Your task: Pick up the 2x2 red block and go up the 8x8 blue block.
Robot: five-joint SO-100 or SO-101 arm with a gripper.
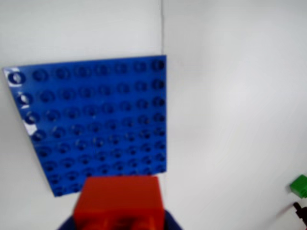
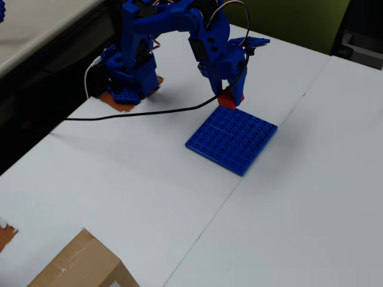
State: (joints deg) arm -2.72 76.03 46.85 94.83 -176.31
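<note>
2x2 red block (image 2: 228,100) clamped in the gripper (image 2: 229,98), seemingly just above the 8x8 blue block's (image 2: 233,139) edge.

red block (image 1: 119,203) cut off below, blurred, possibly green thing (image 1: 300,185) cropped right

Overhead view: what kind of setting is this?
Likely a hobby or lab bench: a small blue arm on a white table, toy bricks as test pieces (blue baseplate, red block), a cardboard box.
</note>
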